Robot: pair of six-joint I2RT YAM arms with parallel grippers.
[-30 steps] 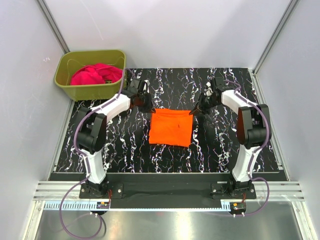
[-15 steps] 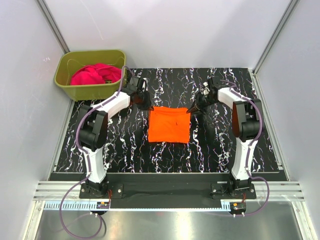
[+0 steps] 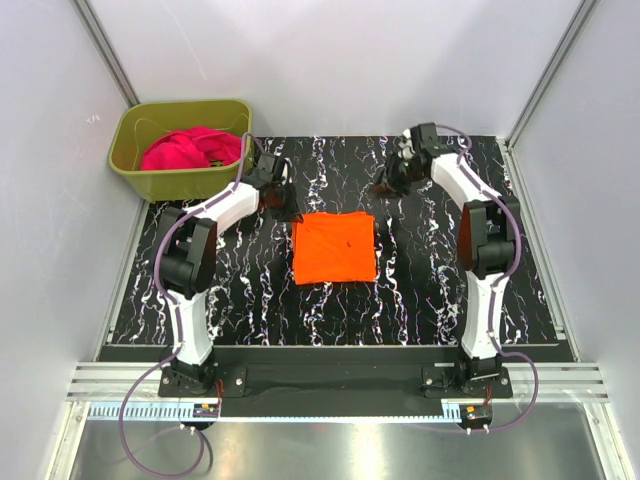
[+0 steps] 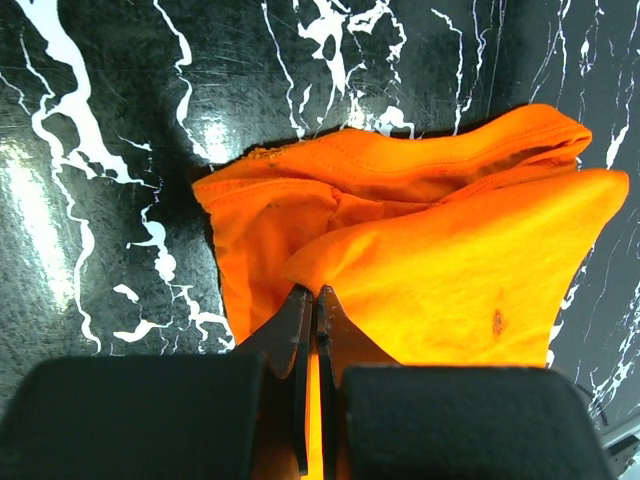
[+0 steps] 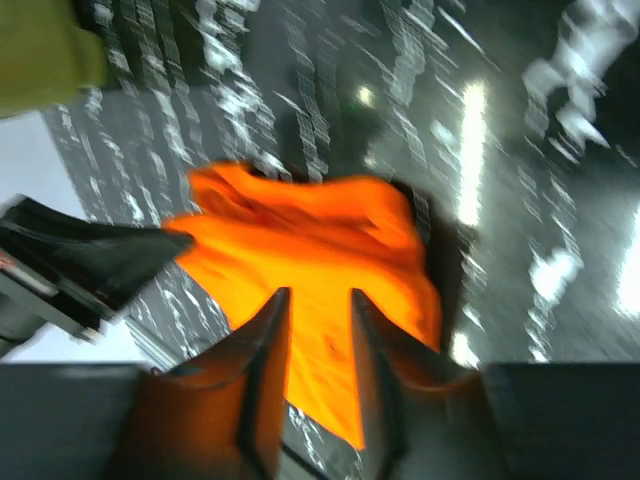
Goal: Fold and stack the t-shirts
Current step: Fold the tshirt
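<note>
The black table [image 3: 440,290] with white veins carries everything. At its far left corner stands the olive-green tub [image 3: 180,183]. Its near wall hides the lower part of what lies inside.

The orange t-shirt [image 3: 335,250] lies near the middle of the table, a little toward the near edge. It is folded into an almost square packet and looks flat from above, with one small dark spot on top. Its far left corner is not flat: in the left wrist view the layers there are bunched and raised, and a hem seam shows. The wrist's own body covers the cloth nearest to the camera.

The magenta t-shirt [image 3: 185,150] is a crumpled, unfolded heap in the tub. I cannot make out its sleeves or collar.

The left gripper [image 3: 287,210] is at the far left corner of the orange t-shirt. Its fingers [image 4: 285,335] are pressed together on a fold of the orange cloth.

The right gripper [image 3: 388,186] is beyond the far right corner of the orange t-shirt, apart from it. Its wrist view is blurred, but the fingers [image 5: 262,380] stand apart with nothing between them. The orange cloth is seen through the gap, lying on the table.
</note>
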